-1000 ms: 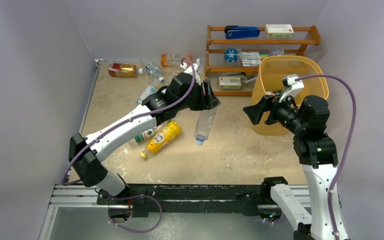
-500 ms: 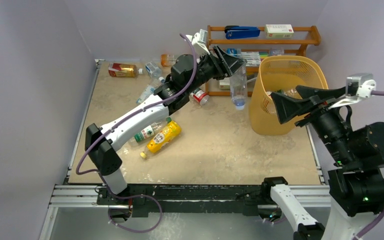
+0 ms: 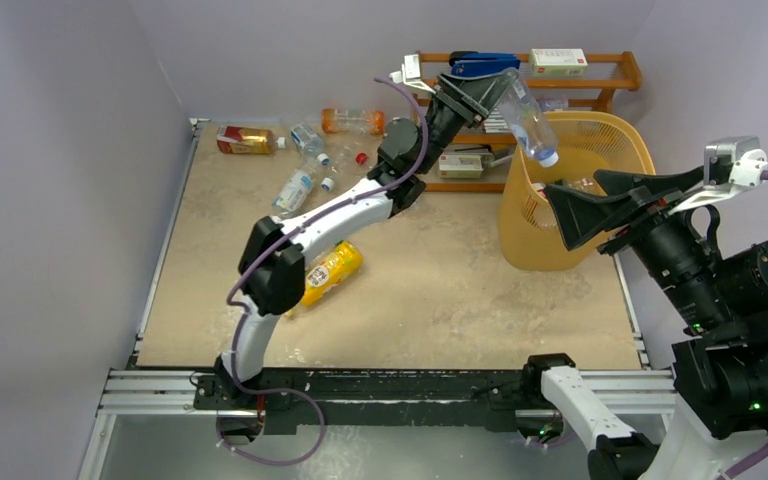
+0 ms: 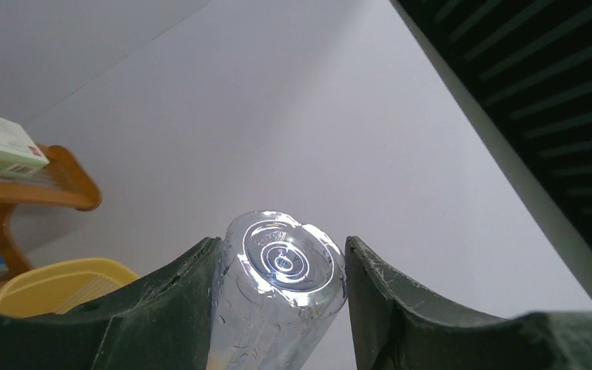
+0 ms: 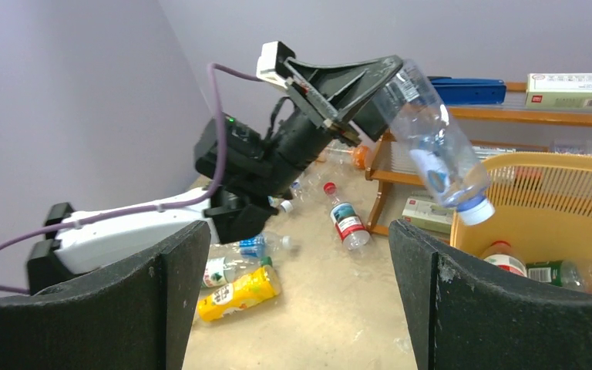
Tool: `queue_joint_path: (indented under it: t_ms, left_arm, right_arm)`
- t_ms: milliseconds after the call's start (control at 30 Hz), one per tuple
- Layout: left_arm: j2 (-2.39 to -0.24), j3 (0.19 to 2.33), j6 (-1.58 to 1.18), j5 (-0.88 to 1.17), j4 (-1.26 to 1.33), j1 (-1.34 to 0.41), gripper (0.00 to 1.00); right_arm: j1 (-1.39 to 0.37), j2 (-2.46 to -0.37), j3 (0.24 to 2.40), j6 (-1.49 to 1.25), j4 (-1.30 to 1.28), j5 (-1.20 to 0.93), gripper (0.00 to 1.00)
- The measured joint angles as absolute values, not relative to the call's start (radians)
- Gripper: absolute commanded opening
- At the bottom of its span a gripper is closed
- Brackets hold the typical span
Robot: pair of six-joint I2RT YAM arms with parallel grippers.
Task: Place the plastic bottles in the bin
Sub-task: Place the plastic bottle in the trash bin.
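Note:
My left gripper (image 3: 482,95) is raised high beside the shelf, shut on a clear plastic bottle (image 3: 528,118) near its base. The bottle slants down with its white cap over the bin's (image 3: 600,130) left rim. In the left wrist view its round bottom (image 4: 281,262) sits between the fingers. The yellow-orange bin holds a few bottles (image 5: 501,258). My right gripper (image 3: 575,197) hovers open and empty beside the bin's near side. On the table lie a yellow bottle (image 3: 330,272), an amber one (image 3: 245,140), an orange one (image 3: 352,120) and clear ones (image 3: 295,188).
A brown wooden shelf rack (image 3: 620,72) stands behind the bin, with a blue stapler (image 3: 485,65) and white boxes on it. A red-labelled bottle (image 5: 347,223) lies near the rack's foot. Purple walls close in the left, back and right sides.
The left arm lifted the clear bottle off the table and carried it up and right to the bin's rim. The right arm pulled back to the right, gripper still open.

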State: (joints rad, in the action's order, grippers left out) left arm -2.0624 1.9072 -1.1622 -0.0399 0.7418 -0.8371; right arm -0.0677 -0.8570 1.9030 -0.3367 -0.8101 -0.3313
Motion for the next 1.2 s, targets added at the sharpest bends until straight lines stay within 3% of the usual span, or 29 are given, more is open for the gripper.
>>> queue_joint_path:
  t_ms: [233,367,733,867,1200]
  left_arm:
    - [-2.318,2.153,-1.256,-0.067,0.823,-0.838,0.49]
    - [-2.408,2.242,-1.243,-0.051,0.748,-0.838,0.78]
    - [-2.413,2.259,-1.11,0.067,0.556,-0.838,0.82]
    - [-2.276,2.148,-1.008,0.083,0.421,-0.838,0.83]
    - [-1.553,1.716,-0.669,-0.047,0.022,-0.838,0.83]
  right_arm:
    - [-0.068,-0.856,1.907,-0.336,-0.822,-0.344,0.88]
    - [-0.068,-0.847,1.884,-0.336,-0.816,-0.36,0.88]
    - [-0.068,-0.841,1.804,-0.337,-0.799,-0.397,0.88]
    - [-0.069,-0.841,1.795,-0.337,-0.793,-0.408,0.88]
    - [-0.071,-0.834,1.63,-0.337,-0.713,-0.455,0.89]
